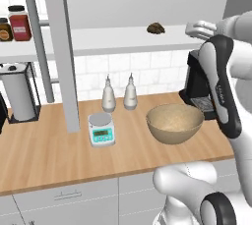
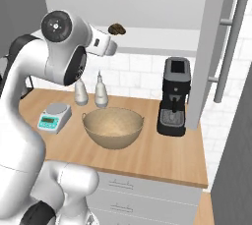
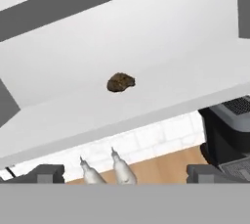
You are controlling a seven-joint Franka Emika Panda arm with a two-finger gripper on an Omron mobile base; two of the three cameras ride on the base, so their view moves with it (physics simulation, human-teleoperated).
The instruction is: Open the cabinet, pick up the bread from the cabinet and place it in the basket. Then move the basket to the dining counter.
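The cabinet (image 1: 61,47) stands open, its door swung out edge-on, with a pale shelf (image 3: 146,47) inside. On that shelf lies the bread (image 1: 156,28), a small dark brown lump, also seen as the bread (image 2: 116,29) and the bread (image 3: 120,82). My gripper (image 1: 191,28) hovers at shelf height just right of the bread, apart from it and open with nothing in it. In the hand view the fingertips (image 3: 46,173) stand wide apart below the bread. The tan basket (image 1: 174,122) rests on the wood worktop under the shelf and is empty. The dining counter is out of view.
A black coffee machine (image 1: 199,86) stands right of the basket. Two pale bottles (image 1: 109,96) and a small scale (image 1: 102,129) are to its left. A paper towel holder (image 1: 19,91) and jars (image 1: 19,22) sit far left. The right door (image 2: 216,47) also hangs open.
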